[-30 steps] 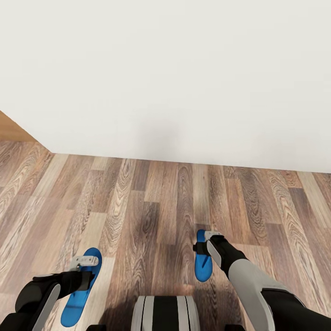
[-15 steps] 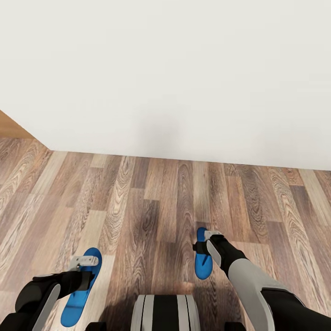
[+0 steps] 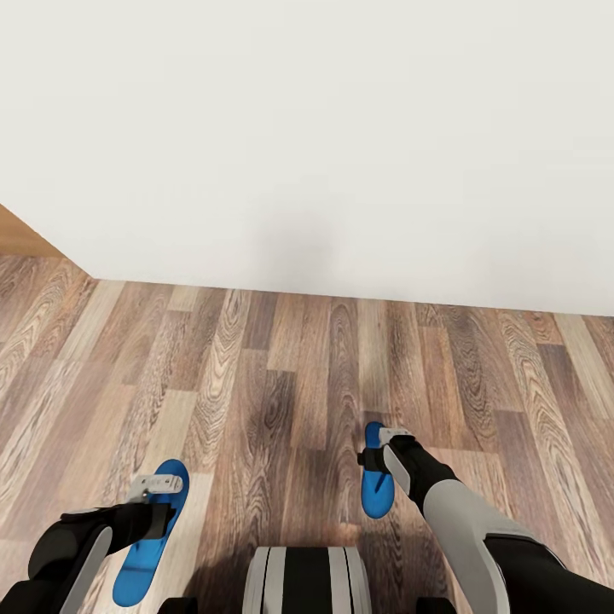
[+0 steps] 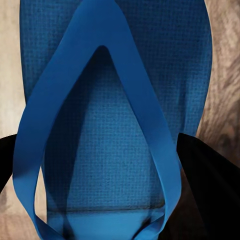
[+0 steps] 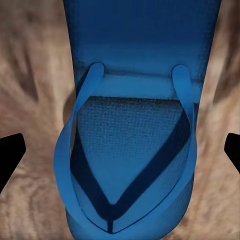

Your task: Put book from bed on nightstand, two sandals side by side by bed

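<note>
Two bright blue sandals are in view, one carried a little above the wood plank floor, one lying on it. The left sandal [image 3: 147, 537] hangs under my left gripper [image 3: 156, 488], low at the left. In the left wrist view its strap [image 4: 107, 125] lies between the dark fingers [image 4: 210, 190]. The right sandal [image 3: 375, 486] lies on the floor under my open right gripper [image 3: 388, 442], right of centre. In the right wrist view that sandal [image 5: 130, 150] sits between the fingers [image 5: 10, 152], which stand wide at the picture's edges. The book, the bed and the nightstand are out of view.
A white wall [image 3: 324, 128] stands close ahead and meets the wood plank floor [image 3: 281, 375]. At the far left a light brown wooden surface [image 3: 17, 234] shows past the wall's corner. My base [image 3: 307, 580] shows at the bottom centre.
The camera moved a little over the first half second, so wall and floor slid slightly up the picture. The left sandal kept its place under the gripper; the right one slid slightly up with the floor. Nothing has moved since.
</note>
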Motion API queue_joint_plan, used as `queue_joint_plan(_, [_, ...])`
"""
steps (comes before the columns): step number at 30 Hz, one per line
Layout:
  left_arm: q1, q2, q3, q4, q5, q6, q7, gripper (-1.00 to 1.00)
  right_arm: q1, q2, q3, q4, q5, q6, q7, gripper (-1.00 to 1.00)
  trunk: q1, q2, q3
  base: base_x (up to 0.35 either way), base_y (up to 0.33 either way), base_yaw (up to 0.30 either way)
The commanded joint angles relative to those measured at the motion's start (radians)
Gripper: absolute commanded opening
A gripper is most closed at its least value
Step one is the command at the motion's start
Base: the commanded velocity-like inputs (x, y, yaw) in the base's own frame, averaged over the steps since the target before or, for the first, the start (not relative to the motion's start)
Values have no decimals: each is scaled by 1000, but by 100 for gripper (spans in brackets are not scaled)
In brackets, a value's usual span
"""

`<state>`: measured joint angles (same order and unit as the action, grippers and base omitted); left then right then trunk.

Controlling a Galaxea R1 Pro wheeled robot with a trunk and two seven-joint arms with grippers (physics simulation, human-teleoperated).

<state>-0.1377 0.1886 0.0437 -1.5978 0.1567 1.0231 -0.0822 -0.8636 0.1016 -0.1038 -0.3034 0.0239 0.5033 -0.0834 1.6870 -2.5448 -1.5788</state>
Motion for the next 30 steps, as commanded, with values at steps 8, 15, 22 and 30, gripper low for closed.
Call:
queue_joint_plan(8, [0, 0, 1, -1, 1, 5, -4, -100, 0, 1, -8, -2, 2, 5, -2, 100, 0, 0, -1, 0, 0, 0])
queue_joint_plan(15, [0, 0, 2, -1, 1, 4, -4, -100, 0, 1, -8, -2, 2, 4, -2, 100, 0, 0, -1, 0, 0, 0])
queue_joint_plan(22, [0, 0, 1, -1, 1, 5, -4, -100, 0, 1, -8, -2, 2, 4, -2, 100, 2, -1, -16, 0, 0, 0])
queue_joint_plan(30, [0, 0, 2, -1, 1, 4, -4, -100, 0, 1, -8, -2, 2, 5, -2, 100, 2, -1, -16, 0, 0, 0])
